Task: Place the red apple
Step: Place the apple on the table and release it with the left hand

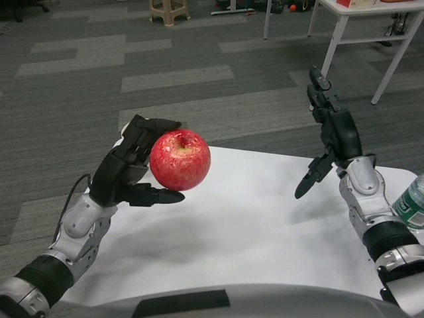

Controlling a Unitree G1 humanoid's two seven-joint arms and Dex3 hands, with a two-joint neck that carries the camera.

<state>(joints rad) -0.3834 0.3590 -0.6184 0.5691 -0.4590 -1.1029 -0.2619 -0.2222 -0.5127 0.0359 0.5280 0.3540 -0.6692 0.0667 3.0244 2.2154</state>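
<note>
Cropping right edge: bottle [412,202], label unreadable.

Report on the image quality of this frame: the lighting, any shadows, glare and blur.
Head view: even overhead light; the red apple shows small soft highlights, no hard glare. Head view: the left hand and apple cast a faint, diffuse shadow on the white table. Head view: the right hand is sharp; the far floor looks slightly soft.

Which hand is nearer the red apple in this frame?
Left. The left hand holds the red apple above the white table. The right hand is raised well off to the apple's right, open and holding nothing.
</note>
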